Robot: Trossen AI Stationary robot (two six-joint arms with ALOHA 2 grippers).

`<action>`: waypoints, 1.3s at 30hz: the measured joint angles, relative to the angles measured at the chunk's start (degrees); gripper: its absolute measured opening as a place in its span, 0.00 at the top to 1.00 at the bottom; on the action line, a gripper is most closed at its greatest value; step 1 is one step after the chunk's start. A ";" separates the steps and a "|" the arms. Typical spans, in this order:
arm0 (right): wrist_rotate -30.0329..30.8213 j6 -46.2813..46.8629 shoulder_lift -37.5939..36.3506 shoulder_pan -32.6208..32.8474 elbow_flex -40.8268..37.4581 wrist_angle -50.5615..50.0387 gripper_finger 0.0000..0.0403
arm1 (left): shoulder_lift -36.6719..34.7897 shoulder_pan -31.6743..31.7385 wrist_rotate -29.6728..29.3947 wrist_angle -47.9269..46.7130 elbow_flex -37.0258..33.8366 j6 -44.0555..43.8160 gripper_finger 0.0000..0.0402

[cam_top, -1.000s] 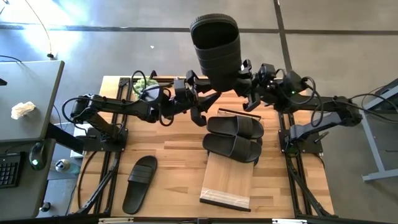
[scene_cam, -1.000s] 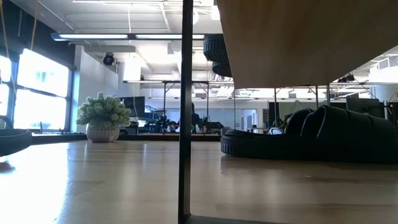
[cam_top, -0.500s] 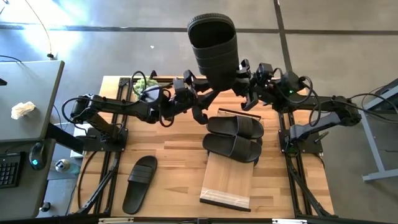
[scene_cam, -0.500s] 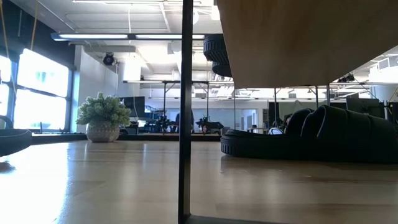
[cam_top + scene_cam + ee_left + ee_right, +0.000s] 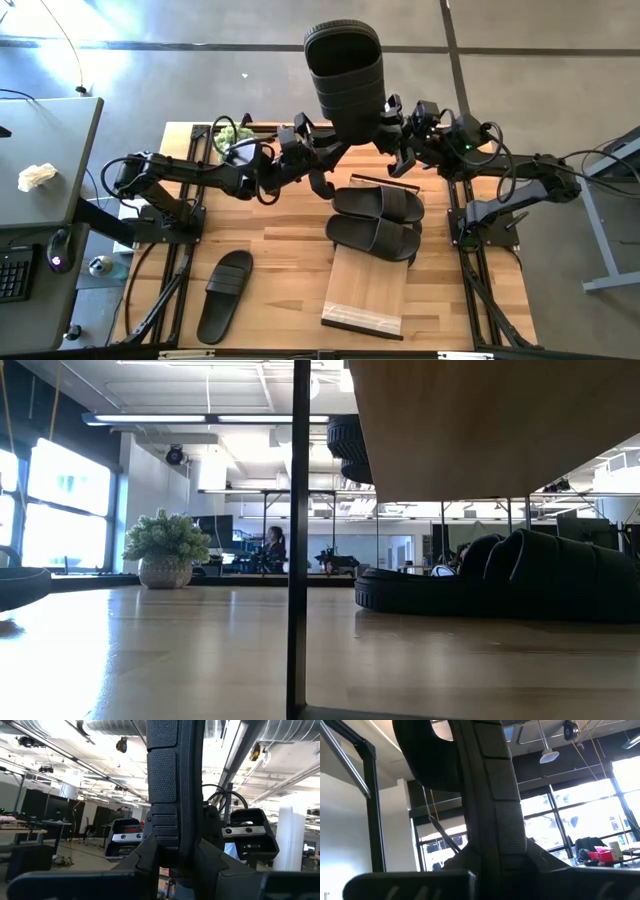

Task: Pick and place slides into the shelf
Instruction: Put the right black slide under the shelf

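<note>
One black slide (image 5: 345, 75) stands upright high above the table's far side, held from both sides. My left gripper (image 5: 333, 152) is shut on its lower end from the left, and my right gripper (image 5: 386, 138) from the right. The low view shows part of this slide (image 5: 345, 450), the rest hidden by the shelf's plank top (image 5: 500, 420). Two more slides (image 5: 378, 203) (image 5: 372, 237) lie side by side at the far end of the shelf (image 5: 365, 295). Another slide (image 5: 225, 295) lies flat on the table at the near left. My left gripper pinches the slide's sole near its lower end (image 5: 167, 827) between two fingers (image 5: 145, 862), slanting up from the table's left. The slide rises upright above the fingers, clear of the table. My right gripper pinches the same sole's lower part (image 5: 495, 835) between its fingers, slanting up from the table's right. The strap (image 5: 430, 755) stands above the hold.
A small potted plant (image 5: 232, 132) stands at the table's far left corner. The shelf's dark post (image 5: 298, 540) rises close in front of the low camera. A desk (image 5: 45, 160) with a keyboard stands left of the table. Bare wood lies between the near-left slide and the shelf.
My left gripper has closed on the slide's lower end while its wrist turned a little. The slide stays upright and high, with my right gripper holding it throughout.
</note>
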 joint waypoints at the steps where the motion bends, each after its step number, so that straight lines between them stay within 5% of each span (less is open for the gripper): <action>1: 0.02 0.01 0.00 0.00 0.00 -0.03 0.89 | 0.00 0.00 -0.02 0.02 0.00 -0.02 0.84; 4: 0.02 -0.09 0.00 0.02 0.00 -0.06 0.87 | 0.00 0.00 -0.06 0.08 0.00 -0.02 0.86; 12: 0.42 -3.43 -3.57 0.08 0.00 -5.55 0.58 | -0.67 0.04 -0.74 0.96 -0.02 0.05 0.87; 18: 0.17 -4.82 -11.85 0.17 0.04 -18.32 0.52 | -1.69 0.07 -1.37 -5.62 3.71 -0.21 0.87; 25: 1.00 -4.95 -21.49 0.15 0.04 -34.52 0.52 | -1.45 0.11 -1.43 -46.41 21.44 -1.30 0.87; 31: 1.49 -4.98 -27.85 0.15 0.04 -45.16 0.52 | -1.36 3.00 1.43 -84.02 39.96 -11.38 0.88; 39: 1.90 -6.05 -32.26 0.13 0.04 -53.51 0.52 | -1.49 10.82 9.74 -117.65 51.09 -25.84 0.88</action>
